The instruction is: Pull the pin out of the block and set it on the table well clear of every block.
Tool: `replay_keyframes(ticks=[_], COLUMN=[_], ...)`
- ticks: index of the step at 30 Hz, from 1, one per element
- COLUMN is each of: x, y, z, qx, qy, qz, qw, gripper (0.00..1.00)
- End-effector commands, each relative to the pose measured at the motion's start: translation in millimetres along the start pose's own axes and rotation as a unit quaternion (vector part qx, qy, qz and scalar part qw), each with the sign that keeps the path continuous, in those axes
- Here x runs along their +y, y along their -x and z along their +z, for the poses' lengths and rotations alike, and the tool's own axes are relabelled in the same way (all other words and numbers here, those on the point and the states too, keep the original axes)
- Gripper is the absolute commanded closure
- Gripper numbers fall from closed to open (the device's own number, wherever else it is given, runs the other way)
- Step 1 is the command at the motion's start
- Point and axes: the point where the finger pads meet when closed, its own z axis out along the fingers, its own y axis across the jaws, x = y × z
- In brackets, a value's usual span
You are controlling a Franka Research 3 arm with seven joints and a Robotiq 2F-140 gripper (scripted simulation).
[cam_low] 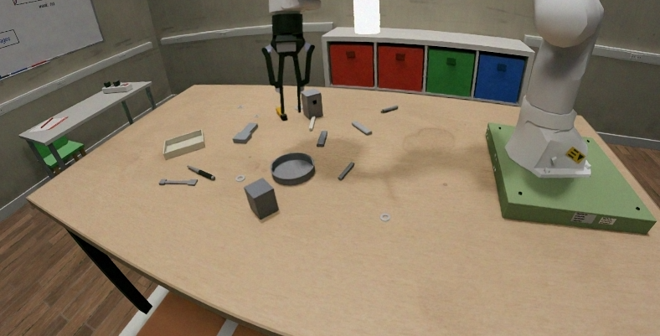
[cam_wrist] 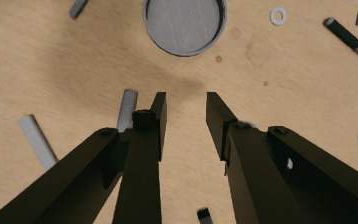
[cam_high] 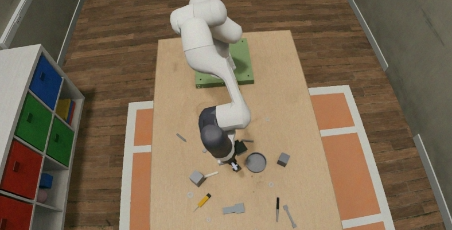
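A grey block (cam_high: 197, 177) (cam_low: 311, 103) stands at the far side of the table, and the hole in its face shows dark and empty. A short cream pin (cam_high: 211, 174) (cam_low: 311, 122) lies flat on the table right beside this block. A second grey block (cam_high: 283, 159) (cam_low: 261, 198) stands apart, on the near side of the round grey dish (cam_high: 256, 162) (cam_low: 292, 168) (cam_wrist: 185, 25). My gripper (cam_high: 234, 166) (cam_low: 290, 111) (cam_wrist: 186, 106) hangs above bare table between the pin's block and the dish. Its fingers stand a little apart with nothing between them.
Loose items lie around: a yellow utility knife (cam_high: 202, 200) (cam_low: 280, 111), a pen (cam_high: 277, 209) (cam_low: 200, 173) (cam_wrist: 350, 40), a wrench (cam_high: 289, 215) (cam_low: 177, 181), a grey bracket (cam_high: 233, 209) (cam_low: 244, 132), a cream tray (cam_low: 183, 143), several grey bars (cam_low: 322, 137) (cam_wrist: 127, 107) and washers (cam_wrist: 279, 15). The arm's green base (cam_low: 568, 194) stands at one end.
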Motion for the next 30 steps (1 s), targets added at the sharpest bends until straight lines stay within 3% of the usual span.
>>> replay_keyframes(ticks=[1,4,16,21,30], x=[-0.9,-2.9,-4.1,-12.6,-14.5], y=[4.6,11.1,14.5,33.9,37.9], z=[0.3,1.0,1.2,2.3,2.4], qx=[-0.008,-0.019,-0.023,-0.041,-0.045], qy=[0.000,-0.001,-0.002,-0.006,-0.006], qz=[0.005,0.008,0.010,0.024,0.027], qw=[1.000,1.000,1.000,0.999,0.999], gripper=[0.69,0.69,0.69,0.69,0.69])
